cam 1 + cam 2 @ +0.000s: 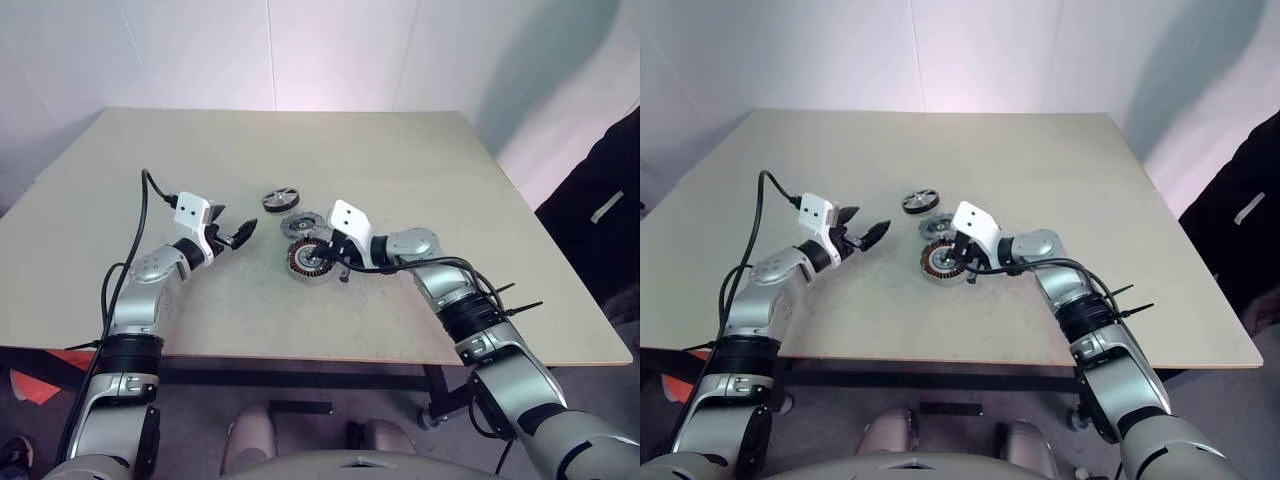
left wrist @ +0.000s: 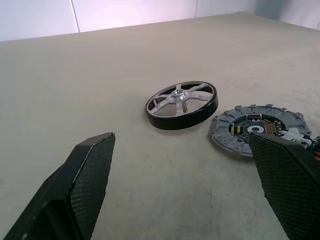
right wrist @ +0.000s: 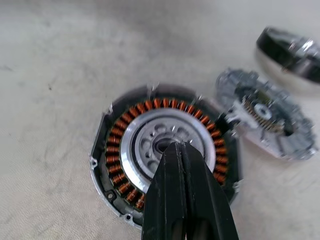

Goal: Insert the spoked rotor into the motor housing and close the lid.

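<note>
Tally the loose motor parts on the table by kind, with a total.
Rotor, black with silvery spokes: 1
Housing with copper windings: 1
Lid, grey with notched rim: 1
Total: 3

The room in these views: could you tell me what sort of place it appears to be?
Probably a robot test or demo workspace: a plain table against bare white walls, holding only loose motor parts, a motor housing, spoked rotor and lid.
</note>
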Tool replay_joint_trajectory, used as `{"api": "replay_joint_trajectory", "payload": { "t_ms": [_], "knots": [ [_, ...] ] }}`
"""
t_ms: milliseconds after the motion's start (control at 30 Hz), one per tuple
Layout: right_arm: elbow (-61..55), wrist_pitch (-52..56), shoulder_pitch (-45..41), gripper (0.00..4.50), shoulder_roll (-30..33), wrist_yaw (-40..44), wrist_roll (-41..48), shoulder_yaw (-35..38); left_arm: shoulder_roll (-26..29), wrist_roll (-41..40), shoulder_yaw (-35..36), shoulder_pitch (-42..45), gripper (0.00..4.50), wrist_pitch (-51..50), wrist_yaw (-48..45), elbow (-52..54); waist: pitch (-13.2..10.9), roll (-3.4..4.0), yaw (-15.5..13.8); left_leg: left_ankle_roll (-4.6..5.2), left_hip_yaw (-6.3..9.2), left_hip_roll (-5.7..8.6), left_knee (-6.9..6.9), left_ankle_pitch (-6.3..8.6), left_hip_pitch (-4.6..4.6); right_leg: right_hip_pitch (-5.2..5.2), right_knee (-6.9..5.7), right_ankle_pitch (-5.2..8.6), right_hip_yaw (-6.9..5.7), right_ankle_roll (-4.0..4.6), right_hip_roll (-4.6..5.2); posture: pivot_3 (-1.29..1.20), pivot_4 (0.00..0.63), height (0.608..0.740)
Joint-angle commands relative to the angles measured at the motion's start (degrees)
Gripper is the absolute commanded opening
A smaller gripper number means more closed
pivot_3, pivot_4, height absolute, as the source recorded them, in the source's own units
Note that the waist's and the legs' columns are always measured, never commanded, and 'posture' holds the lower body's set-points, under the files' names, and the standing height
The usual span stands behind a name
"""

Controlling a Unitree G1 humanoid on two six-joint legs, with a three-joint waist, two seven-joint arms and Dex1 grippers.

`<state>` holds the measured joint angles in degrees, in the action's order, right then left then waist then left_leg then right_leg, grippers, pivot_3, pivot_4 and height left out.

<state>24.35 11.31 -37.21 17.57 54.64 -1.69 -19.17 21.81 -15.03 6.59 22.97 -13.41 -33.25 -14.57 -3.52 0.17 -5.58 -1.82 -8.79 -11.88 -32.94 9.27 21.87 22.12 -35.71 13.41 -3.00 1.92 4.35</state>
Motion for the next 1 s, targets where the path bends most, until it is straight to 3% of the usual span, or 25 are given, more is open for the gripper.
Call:
{"api": "replay_joint_trajectory", "payload": {
  "t_ms": [33, 267, 533, 700, 1000],
  "knots": [
    [1.1, -1.0, 0.9, 0.02, -0.1, -0.7, -1.2, -0.7, 0.5, -0.1, 0.5, 1.2, 4.5, 1.3, 0.0, 1.8, 0.0, -0.01, 0.0, 0.0, 0.0, 0.0, -0.01, 0.0, -0.01, 0.0, 0.0, 0.0, 0.0, 0.0, 0.0, 0.0, 0.0, 0.74],
    [-2.8, -0.6, -0.8, 0.02, 0.6, -1.2, 0.8, 2.1, -0.5, -0.9, 1.4, 1.0, 4.5, 0.8, 1.2, 1.7, 0.0, -0.01, 0.0, 0.0, 0.01, 0.0, -0.03, 0.0, -0.16, -0.16, -0.01, 0.0, 0.01, 0.0, 0.01, 0.0, 0.0, 0.74],
    [-8.8, 2.6, -3.2, 0.02, 1.2, -2.3, 3.6, 6.3, -9.5, -8.2, 8.7, 6.2, 4.5, -5.8, 11.5, -5.1, 0.0, -0.02, 0.0, 0.01, 0.01, 0.01, -0.05, 0.0, -0.08, -0.1, -0.02, 0.0, 0.0, 0.0, -0.01, 0.0, 0.0, 0.74],
    [-9.1, 3.4, -3.4, 0.02, 1.8, -2.9, 3.9, 7.4, -14.4, -13.1, 13.1, 13.9, 4.5, -7.5, 12.5, -18.1, 0.0, -0.05, -0.3, 0.01, 0.01, 0.05, -0.07, 0.0, -0.06, -0.12, 0.01, -0.01, 0.0, 0.0, -0.01, 0.0, 0.0, 0.74],
    [-9.1, 4.2, -2.7, 0.02, 1.8, -4.6, 4.4, 8.2, -16.3, -19.9, 22.9, 29.1, 4.5, -6.1, 13.1, -42.2, 0.0, -0.09, -0.5, 0.07, 0.02, 0.11, -0.1, 0.03, 0.01, -0.09, 0.05, -0.01, -0.02, -0.01, -0.01, 0.0, 0.0, 0.74]
  ]
}}
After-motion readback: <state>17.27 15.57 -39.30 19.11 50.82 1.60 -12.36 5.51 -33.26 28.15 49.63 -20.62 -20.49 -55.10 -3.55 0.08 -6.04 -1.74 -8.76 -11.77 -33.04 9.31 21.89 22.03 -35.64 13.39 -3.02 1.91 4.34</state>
